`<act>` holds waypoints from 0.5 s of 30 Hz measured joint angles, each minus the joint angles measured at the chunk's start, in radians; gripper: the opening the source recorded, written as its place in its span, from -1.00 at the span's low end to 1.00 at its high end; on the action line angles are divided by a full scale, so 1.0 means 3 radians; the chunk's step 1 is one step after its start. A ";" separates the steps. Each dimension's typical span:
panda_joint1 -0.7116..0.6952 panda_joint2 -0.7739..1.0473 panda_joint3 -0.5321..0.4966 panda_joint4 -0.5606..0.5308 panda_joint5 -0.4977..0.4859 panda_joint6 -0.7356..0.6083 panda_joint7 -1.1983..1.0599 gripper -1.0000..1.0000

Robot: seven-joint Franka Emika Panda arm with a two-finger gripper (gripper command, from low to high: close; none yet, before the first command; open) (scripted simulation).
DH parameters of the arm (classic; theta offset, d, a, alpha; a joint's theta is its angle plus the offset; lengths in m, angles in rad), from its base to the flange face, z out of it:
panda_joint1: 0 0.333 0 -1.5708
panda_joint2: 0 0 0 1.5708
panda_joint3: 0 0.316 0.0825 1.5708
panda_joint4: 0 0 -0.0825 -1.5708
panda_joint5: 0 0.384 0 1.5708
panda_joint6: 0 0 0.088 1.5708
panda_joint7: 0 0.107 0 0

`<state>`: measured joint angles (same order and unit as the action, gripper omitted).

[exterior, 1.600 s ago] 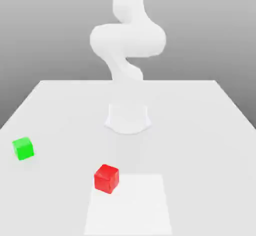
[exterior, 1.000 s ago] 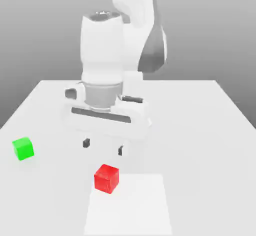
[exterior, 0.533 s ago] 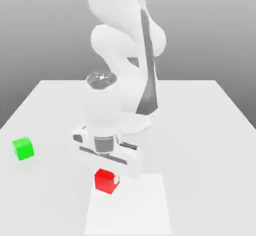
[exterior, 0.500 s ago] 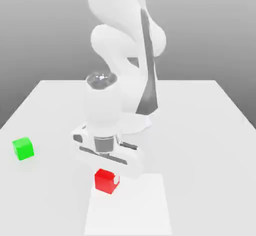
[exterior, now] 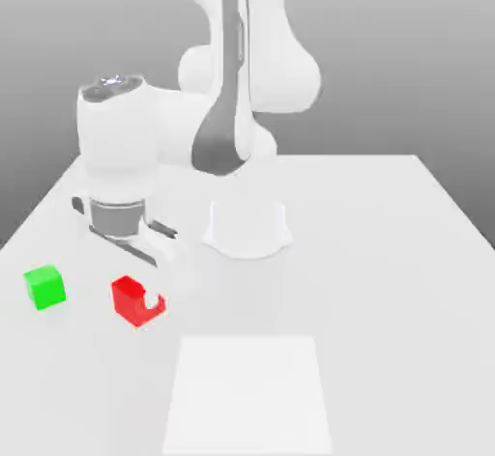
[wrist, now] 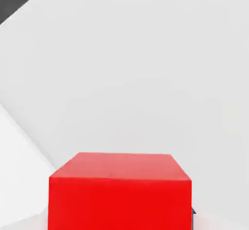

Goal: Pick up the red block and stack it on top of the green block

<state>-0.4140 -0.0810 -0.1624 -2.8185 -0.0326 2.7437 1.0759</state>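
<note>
In the exterior view the red block [exterior: 133, 300] is clamped between the fingers of my gripper [exterior: 138, 299], which is shut on it, with one white fingertip [exterior: 153, 299] showing across its front face. The block is held a short way to the exterior view's right of the green block [exterior: 44, 287], which rests apart on the table [exterior: 387, 280]. The hand view shows the red block [wrist: 120, 190] close up against the white table surface [wrist: 146, 78].
The arm's round white base [exterior: 247, 230] stands at the middle of the table behind the blocks. A lighter square patch [exterior: 247, 401] lies on the table near the front edge. The table's left edge runs close beside the green block.
The gripper came down over the red block, shut on it, and has carried it from the square patch toward the exterior view's left, close to the green block.
</note>
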 joint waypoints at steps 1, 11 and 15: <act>-0.0091 -0.0005 -0.0072 0.0025 -0.0014 -0.0029 0.0000 -1.00; -0.0912 0.0049 -0.0747 0.0258 -0.0060 -0.0210 -0.0059 -1.00; -0.0928 0.0422 -0.0683 0.0287 0.0306 0.0111 -0.0325 -1.00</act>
<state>-0.6924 0.0455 -0.3673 -2.7324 0.0593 2.7770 0.9784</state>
